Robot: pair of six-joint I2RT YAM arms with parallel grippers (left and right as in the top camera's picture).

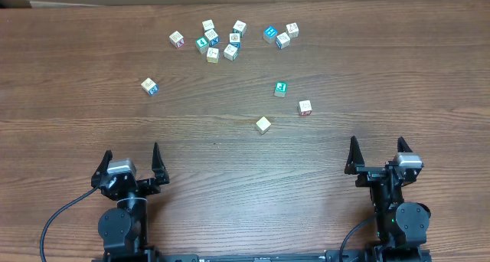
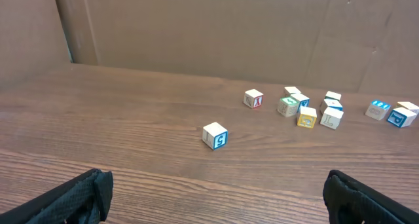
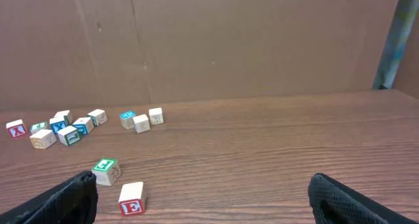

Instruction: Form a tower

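No tower is in view; the pale wooden alphabet cubes all lie singly on the table. Several of them form a loose cluster [image 1: 218,40] at the far middle. Closer in lie a blue-faced cube [image 1: 149,86] [image 2: 215,135], a green-faced cube [image 1: 280,89] [image 3: 105,170], a red E cube [image 1: 305,107] [image 3: 131,198] and a plain cube [image 1: 263,124]. My left gripper [image 1: 132,150] [image 2: 215,181] is open at the near left with nothing between its fingers. My right gripper [image 1: 377,141] [image 3: 201,179] is open at the near right, the red E cube just ahead of its left finger.
A brown cardboard wall [image 2: 216,34] stands behind the table's far edge. The wooden tabletop [image 1: 230,162] runs bare between both grippers and the nearest cubes. Three more cubes [image 1: 279,34] lie right of the cluster.
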